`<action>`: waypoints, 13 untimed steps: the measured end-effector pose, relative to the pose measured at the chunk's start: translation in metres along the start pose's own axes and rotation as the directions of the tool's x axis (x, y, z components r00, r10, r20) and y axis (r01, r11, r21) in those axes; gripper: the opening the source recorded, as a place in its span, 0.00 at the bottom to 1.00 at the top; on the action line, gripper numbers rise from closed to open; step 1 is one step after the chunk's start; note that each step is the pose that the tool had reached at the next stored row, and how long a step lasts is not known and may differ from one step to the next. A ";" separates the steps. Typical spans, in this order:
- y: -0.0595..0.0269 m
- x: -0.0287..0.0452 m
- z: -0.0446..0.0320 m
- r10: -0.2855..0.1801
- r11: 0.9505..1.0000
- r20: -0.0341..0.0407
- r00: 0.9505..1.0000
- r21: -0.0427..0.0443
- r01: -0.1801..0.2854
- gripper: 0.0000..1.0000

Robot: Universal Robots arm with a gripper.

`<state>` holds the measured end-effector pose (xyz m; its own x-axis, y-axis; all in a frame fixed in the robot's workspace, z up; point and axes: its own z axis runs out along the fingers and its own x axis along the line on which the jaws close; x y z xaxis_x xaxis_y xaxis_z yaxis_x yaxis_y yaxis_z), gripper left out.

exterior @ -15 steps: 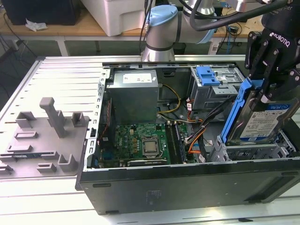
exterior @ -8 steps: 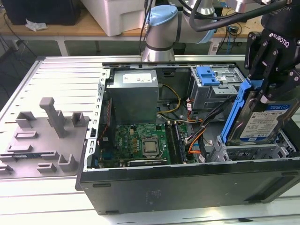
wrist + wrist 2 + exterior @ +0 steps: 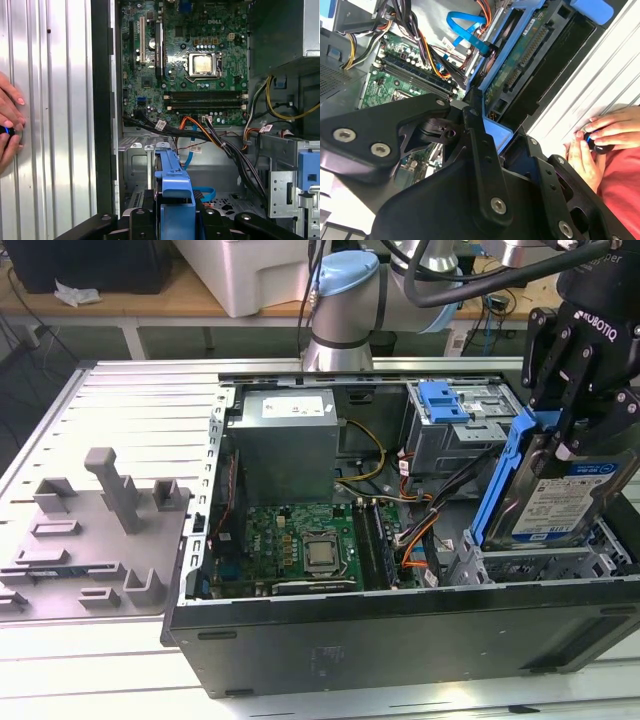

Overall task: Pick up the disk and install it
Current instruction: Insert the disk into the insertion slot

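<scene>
The disk [image 3: 567,498] is a silver hard drive with a white-and-blue label and a blue plastic bracket [image 3: 503,475] along its edges. It hangs tilted and nearly upright over the drive bay at the exterior view's right end of the open computer case [image 3: 400,625]. My gripper [image 3: 573,440] comes down from above and is shut on the disk's upper part. In the second wrist view the disk's green circuit-board underside [image 3: 521,62] faces the camera beyond the black fingers [image 3: 482,150]. In the first wrist view the blue bracket [image 3: 175,197] sits edge-on between the fingers.
Inside the case lie a green motherboard [image 3: 300,540], a large grey power-supply box [image 3: 285,440], a grey metal cage with a blue latch [image 3: 445,405] and loose cables [image 3: 420,525]. A grey fixture plate [image 3: 100,530] lies at the exterior view's left. A person's hands [image 3: 600,137] rest beside the case.
</scene>
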<state>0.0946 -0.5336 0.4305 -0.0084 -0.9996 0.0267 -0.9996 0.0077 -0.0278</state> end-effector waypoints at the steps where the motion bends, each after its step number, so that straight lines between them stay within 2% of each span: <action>1: 0.0000 0.0000 -0.0003 0.000 1.000 0.000 1.000 0.000 0.000 0.36; 13: 0.0001 0.0000 -0.0030 0.004 1.000 0.000 1.000 0.000 -0.004 0.36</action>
<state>0.0944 -0.5336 0.4335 -0.0122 -0.9996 0.0271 -0.9996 0.0115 -0.0277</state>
